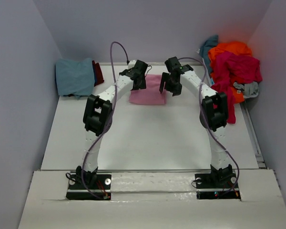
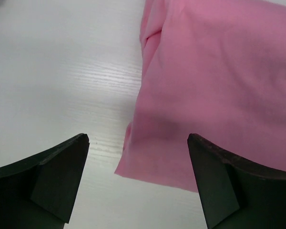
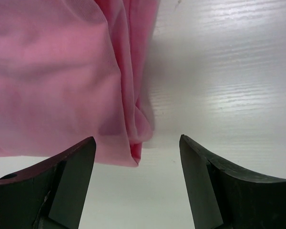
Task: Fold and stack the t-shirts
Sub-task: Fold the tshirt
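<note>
A: Top view. The pink t-shirt (image 1: 149, 94) lies as a flat rectangle at the far middle of the counter (image 1: 148, 143). The left arm (image 1: 97, 114) reaches over its left edge, the right arm (image 1: 213, 112) over its right.
B: Other shirts?
A: A teal-blue t-shirt (image 1: 75, 76) sits folded at the far left, with dark red cloth (image 1: 99, 72) showing at its right edge. A loose pile (image 1: 234, 64) sits far right: orange, magenta, grey, teal.
B: Left wrist view?
A: The left fingers (image 2: 57, 171) stand wide with nothing between them. The pink shirt's corner lies flat on the counter below, apart from both.
B: Right wrist view?
A: Much the same. The right fingers (image 3: 62, 181) are wide and empty. The shirt's folded edge, slightly bunched, lies below them.
B: Step?
A: My reading is that the pink fold is finished and stacking is not yet done. The next move calls for pinching both side edges through all layers, then carrying the shirt level to the teal-blue one so the fold doesn't slide open.
B: Brands, writing?
A: None readable in any view.
</note>
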`<action>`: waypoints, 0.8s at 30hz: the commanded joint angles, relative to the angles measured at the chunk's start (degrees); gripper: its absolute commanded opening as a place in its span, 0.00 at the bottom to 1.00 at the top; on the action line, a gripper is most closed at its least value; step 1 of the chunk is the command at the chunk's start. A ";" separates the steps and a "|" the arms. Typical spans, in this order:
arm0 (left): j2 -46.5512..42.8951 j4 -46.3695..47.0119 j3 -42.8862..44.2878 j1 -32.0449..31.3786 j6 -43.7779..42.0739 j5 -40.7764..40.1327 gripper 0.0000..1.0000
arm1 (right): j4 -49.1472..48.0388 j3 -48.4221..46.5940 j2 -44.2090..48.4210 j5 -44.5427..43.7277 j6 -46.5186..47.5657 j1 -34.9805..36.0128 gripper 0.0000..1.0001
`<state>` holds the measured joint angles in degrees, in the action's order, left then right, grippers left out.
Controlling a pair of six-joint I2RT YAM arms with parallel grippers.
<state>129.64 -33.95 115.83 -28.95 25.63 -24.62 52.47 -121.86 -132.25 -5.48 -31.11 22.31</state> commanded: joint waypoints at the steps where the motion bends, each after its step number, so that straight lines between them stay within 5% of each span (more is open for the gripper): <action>1: -8.96 0.73 -8.15 0.21 2.23 -0.69 0.99 | -1.13 7.23 7.43 1.52 -1.23 0.19 0.76; 7: -15.74 5.21 -18.09 0.21 2.32 0.63 0.99 | -6.58 17.70 12.98 3.71 -0.88 0.19 0.76; 24: -4.24 3.29 -6.33 0.21 -0.49 2.82 0.97 | -7.91 8.15 3.23 5.04 1.32 0.19 0.74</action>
<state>123.35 -30.15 105.23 -28.84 26.30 -22.31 45.80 -108.22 -127.17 -0.99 -30.81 22.31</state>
